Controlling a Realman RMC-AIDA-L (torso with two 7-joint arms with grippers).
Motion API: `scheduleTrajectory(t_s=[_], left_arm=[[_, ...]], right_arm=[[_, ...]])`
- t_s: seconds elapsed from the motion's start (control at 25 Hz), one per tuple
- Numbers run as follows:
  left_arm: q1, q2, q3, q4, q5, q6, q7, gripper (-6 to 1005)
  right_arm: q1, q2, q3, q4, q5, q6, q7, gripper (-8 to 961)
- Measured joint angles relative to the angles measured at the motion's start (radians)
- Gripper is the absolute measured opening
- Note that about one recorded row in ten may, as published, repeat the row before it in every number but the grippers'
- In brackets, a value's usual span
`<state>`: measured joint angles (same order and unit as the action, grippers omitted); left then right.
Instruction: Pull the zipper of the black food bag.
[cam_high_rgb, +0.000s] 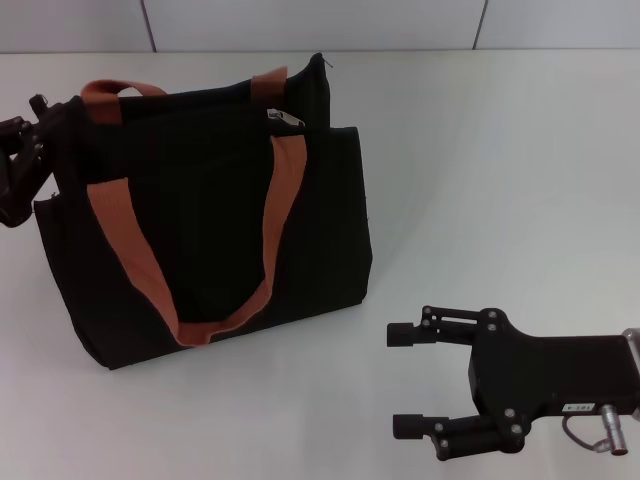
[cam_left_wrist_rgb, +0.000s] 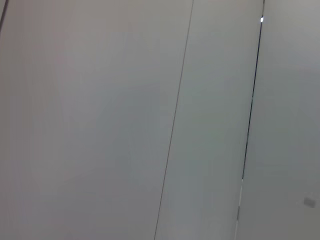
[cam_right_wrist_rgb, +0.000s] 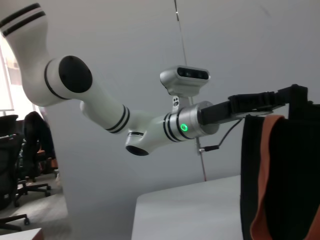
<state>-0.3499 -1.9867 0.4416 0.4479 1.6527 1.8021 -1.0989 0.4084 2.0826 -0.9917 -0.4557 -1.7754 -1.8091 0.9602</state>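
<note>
While left pincer (cam_high_rgb: 40, 125) grips black food bag (cam_high_rgb: 200, 220), right pincer (cam_high_rgb: 405, 380) agape

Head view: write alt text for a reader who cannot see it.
A black food bag with orange handles stands on a white table, its silver zipper near the top. The left pincer grips its far-left corner; the open right pincer rests near-right.

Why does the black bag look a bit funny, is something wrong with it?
Nothing is broken or spilled. The black food bag stands upright on the table. The left pincer is at its top left corner. The zipper sits at the top edge. The right pincer waits open, apart from the bag.
</note>
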Motion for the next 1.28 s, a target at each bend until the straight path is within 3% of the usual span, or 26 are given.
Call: scheduleTrajectory(t_s=[0.2, 0.4, 0.44, 0.48, 0.56, 0.6, 0.76, 0.88, 0.96, 1.16, 1.28], left_arm=[[0.008, 0.010, -0.002, 0.008, 0.002, 0.005, -0.080, 69], [0.025, 0.057, 0.019, 0.056, 0.061, 0.036, -0.148, 158], [0.025, 0.057, 0.019, 0.056, 0.061, 0.036, -0.148, 175], [0.039, 0.087, 0.019, 0.096, 0.089, 0.056, -0.202, 193], [0.051, 0.110, 0.019, 0.130, 0.105, 0.071, -0.239, 228], [0.061, 0.136, 0.014, 0.155, 0.111, 0.103, -0.267, 246], [0.064, 0.151, -0.021, 0.154, 0.093, 0.179, -0.271, 404], [0.056, 0.123, -0.025, 0.146, 0.073, 0.210, -0.246, 561], [0.048, 0.081, 0.020, 0.145, 0.073, 0.210, -0.185, 716], [0.052, 0.003, 0.146, 0.138, 0.067, 0.213, -0.026, 810], [0.059, -0.032, 0.213, 0.120, 0.070, 0.212, 0.065, 829]], right_arm=[[0.007, 0.001, -0.003, 0.019, -0.002, 0.021, -0.016, 811], [0.012, 0.001, -0.007, 0.020, -0.002, 0.031, -0.018, 810], [0.013, 0.001, -0.007, 0.020, -0.002, 0.035, -0.018, 810], [0.013, 0.001, -0.007, 0.021, -0.002, 0.039, -0.018, 810], [0.013, 0.001, -0.007, 0.023, -0.002, 0.047, -0.018, 810], [0.014, 0.001, -0.007, 0.027, -0.002, 0.054, -0.018, 810], [0.016, 0.001, -0.008, 0.027, -0.002, 0.066, -0.019, 810], [0.020, 0.001, -0.008, 0.032, 0.003, 0.072, -0.024, 810], [0.025, 0.001, -0.005, 0.045, 0.005, 0.078, -0.040, 810], [0.037, 0.000, -0.001, 0.067, 0.005, 0.100, -0.058, 811], [0.036, 0.000, 0.000, 0.068, 0.004, 0.108, -0.074, 811]])
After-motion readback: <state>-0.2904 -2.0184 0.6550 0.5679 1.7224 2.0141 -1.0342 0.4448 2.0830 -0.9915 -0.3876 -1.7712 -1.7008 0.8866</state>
